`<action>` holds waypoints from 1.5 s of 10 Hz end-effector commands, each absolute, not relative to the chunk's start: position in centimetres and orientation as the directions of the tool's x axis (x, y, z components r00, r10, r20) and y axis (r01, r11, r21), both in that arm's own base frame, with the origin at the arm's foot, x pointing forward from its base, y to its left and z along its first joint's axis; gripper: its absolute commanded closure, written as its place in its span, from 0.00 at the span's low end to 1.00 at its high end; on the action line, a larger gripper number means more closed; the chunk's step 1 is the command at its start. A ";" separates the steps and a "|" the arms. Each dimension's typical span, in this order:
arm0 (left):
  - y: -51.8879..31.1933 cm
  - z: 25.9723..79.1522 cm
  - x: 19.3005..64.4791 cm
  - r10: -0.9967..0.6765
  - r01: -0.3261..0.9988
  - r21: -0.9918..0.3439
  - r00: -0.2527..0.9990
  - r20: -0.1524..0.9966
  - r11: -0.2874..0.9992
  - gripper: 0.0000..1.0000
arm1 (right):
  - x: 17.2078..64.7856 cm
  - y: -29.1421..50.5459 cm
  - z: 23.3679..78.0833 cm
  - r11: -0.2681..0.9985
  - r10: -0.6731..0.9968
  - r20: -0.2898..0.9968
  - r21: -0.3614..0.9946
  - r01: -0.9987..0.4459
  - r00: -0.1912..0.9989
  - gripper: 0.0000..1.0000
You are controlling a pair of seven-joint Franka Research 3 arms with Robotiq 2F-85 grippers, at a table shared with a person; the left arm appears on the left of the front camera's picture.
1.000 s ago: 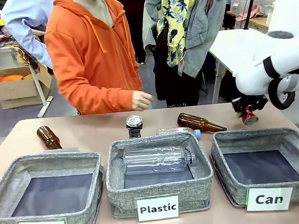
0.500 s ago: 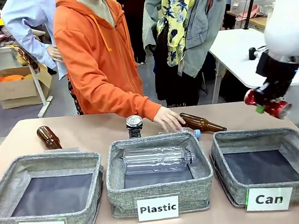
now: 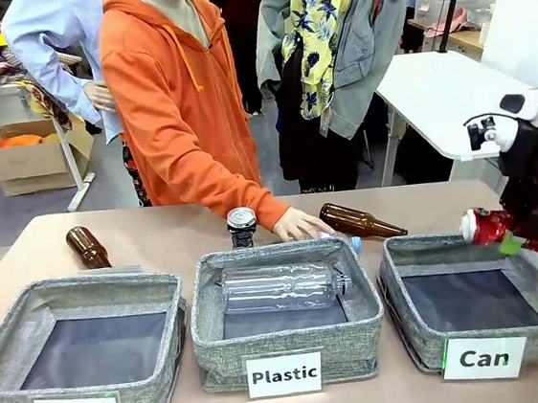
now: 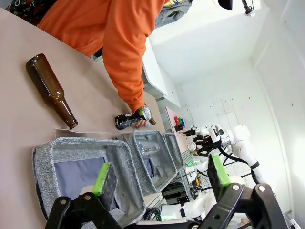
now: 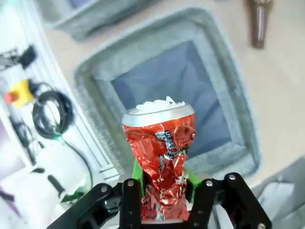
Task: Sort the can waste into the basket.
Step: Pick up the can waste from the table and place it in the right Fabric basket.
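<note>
A crushed red can [image 3: 486, 226] lies sideways in my right gripper [image 3: 521, 237], which is shut on it just above the back right corner of the grey basket [image 3: 418, 335] labelled "Can". In the right wrist view the red can [image 5: 159, 148] stands between the green pads, over the basket's rim [image 5: 238, 136] and dark floor. A black can with a silver top [image 3: 242, 226] stands upright behind the middle basket, also seen as the black can [image 4: 133, 118] in the left wrist view. My left gripper [image 4: 161, 174] hangs open and empty above the left end of the table.
Grey baskets labelled "Bottle" [image 3: 9, 383] and "Plastic" [image 3: 218, 356] stand left of the Can basket; the middle one holds a clear plastic bottle [image 3: 278, 287]. Brown bottles lie at the back left [image 3: 87, 247] and back right [image 3: 358, 220]. A person's hand [image 3: 300, 224] rests near the black can.
My right gripper carried the red can from the table's back right, up, then down over the Can basket. The person's hand came down onto the table behind the middle basket.
</note>
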State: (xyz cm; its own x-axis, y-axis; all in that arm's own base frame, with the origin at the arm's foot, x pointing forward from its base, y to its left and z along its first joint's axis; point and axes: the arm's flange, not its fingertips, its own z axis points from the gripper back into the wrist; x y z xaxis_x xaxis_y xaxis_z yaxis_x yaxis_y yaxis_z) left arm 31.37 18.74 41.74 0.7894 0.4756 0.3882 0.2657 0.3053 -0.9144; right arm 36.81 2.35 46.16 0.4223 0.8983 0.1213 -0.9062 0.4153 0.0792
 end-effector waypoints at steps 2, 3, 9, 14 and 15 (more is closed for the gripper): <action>18.8 41.7 31.3 0.468 0.289 -0.907 0.784 0.408 0.307 0.00 | 36.7 2.0 45.0 0.343 0.918 0.160 0.143 -0.929 0.363 1.00; 18.8 41.7 31.3 0.468 0.289 -0.907 0.784 0.408 0.307 0.00 | 36.5 2.2 44.7 0.346 0.918 0.159 0.132 -0.929 0.364 1.00; 18.8 41.7 31.3 0.468 0.289 -0.907 0.784 0.408 0.307 0.00 | 35.4 2.4 43.4 0.372 0.906 0.185 0.079 -0.925 0.380 0.00; 18.8 41.7 31.3 0.468 0.289 -0.907 0.784 0.408 0.307 0.00 | 33.8 2.2 43.2 0.450 0.857 0.234 0.095 -0.888 0.459 0.00; 18.8 41.7 31.3 0.468 0.289 -0.907 0.784 0.408 0.307 0.00 | 33.5 2.0 43.4 0.508 0.803 0.279 0.139 -0.850 0.526 0.00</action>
State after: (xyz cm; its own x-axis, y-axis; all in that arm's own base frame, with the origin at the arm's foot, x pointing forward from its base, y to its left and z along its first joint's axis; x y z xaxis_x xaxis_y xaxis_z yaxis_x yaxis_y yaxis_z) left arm 31.37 18.73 41.74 0.7896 0.4753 0.3882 0.2662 0.3047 -0.9145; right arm 34.98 2.04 44.11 0.4465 0.8666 0.2229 -0.8948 0.4320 0.1128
